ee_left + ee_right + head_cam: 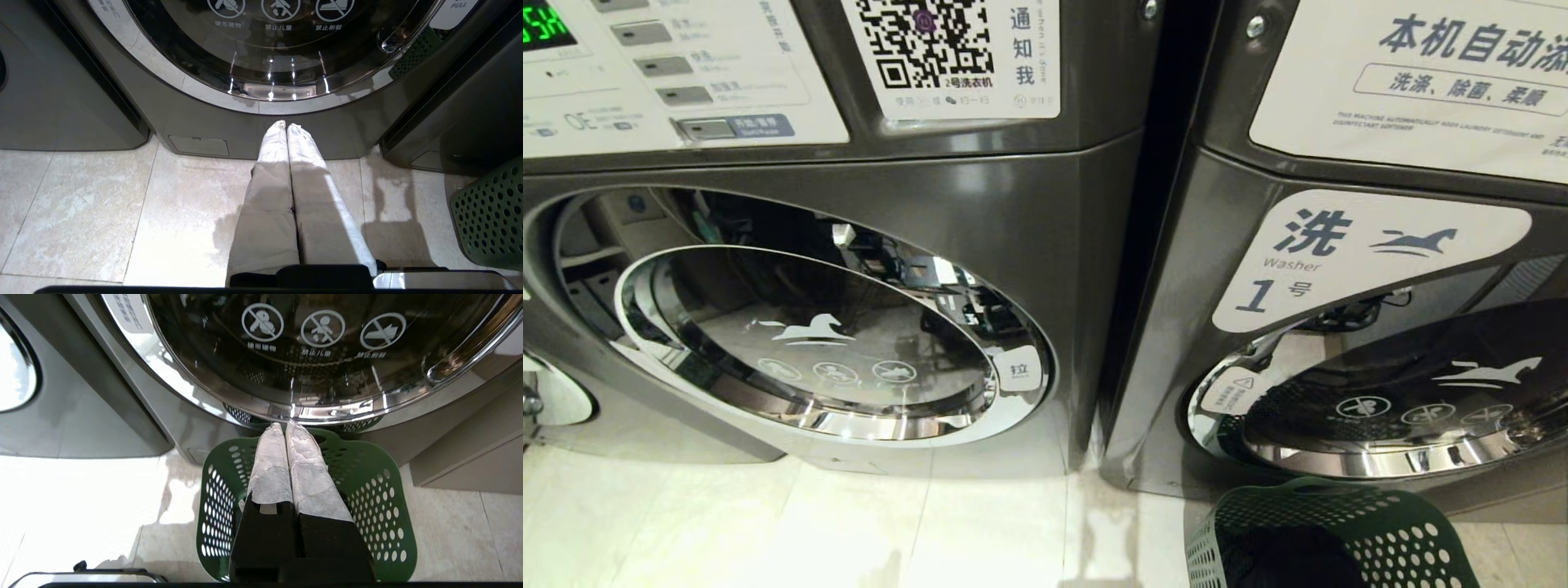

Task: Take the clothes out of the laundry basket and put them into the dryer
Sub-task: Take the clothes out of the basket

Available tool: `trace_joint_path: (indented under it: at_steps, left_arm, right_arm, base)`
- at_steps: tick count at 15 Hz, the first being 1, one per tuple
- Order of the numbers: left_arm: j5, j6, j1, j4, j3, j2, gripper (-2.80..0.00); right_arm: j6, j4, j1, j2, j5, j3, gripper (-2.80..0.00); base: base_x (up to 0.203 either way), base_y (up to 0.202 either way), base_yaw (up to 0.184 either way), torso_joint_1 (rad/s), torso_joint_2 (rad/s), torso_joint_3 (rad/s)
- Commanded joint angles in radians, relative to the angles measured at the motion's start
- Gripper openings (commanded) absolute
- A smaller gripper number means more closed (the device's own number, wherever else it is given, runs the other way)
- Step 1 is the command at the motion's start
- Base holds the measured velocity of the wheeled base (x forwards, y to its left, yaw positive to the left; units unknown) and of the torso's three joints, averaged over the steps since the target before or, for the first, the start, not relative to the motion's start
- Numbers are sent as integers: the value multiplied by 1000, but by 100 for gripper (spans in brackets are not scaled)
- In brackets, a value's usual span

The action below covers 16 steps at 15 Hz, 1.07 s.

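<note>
A green perforated laundry basket [1331, 531] stands on the floor before the right-hand grey front-loading machine [1176, 327], which is labelled "Washer 1". Something dark [1290, 563] lies inside the basket. Which machine is the dryer I cannot tell. The round glass doors [809, 343] of both machines look closed. My right gripper [284, 425] hangs shut and empty over the basket [376, 490], its white-wrapped fingers [269, 465] pressed together. In the left wrist view my left gripper [286, 124] is also shut and empty above the floor tiles, facing the left machine's base [204, 122]. Neither gripper shows in the head view.
The left machine [1013, 204] has a pull tab [1019, 369] at its door's right edge and a control panel [678, 73] above. A narrow dark gap [1143, 245] separates the two machines. The basket's side [490, 216] stands at the edge of the left wrist view. Pale tiled floor [809, 531].
</note>
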Motion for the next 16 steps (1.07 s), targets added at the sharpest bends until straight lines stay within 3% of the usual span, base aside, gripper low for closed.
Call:
trace_joint_path:
  at_steps: [1, 8, 16]
  left_arm:
    - [0, 0, 0, 0, -1, 0, -280]
    - [0, 0, 0, 0, -1, 0, -280]
    - [0, 0, 0, 0, 0, 0, -280]
  right_arm:
    - [0, 0, 0, -2, 0, 0, -280]
    - [0, 0, 0, -2, 0, 0, -280]
    - [0, 0, 0, -2, 0, 0, -280]
  base:
    - [0, 0, 0, 0, 0, -147]
    - [0, 0, 0, -3, 18, -10]
    - [0, 0, 0, -49, 397, 343]
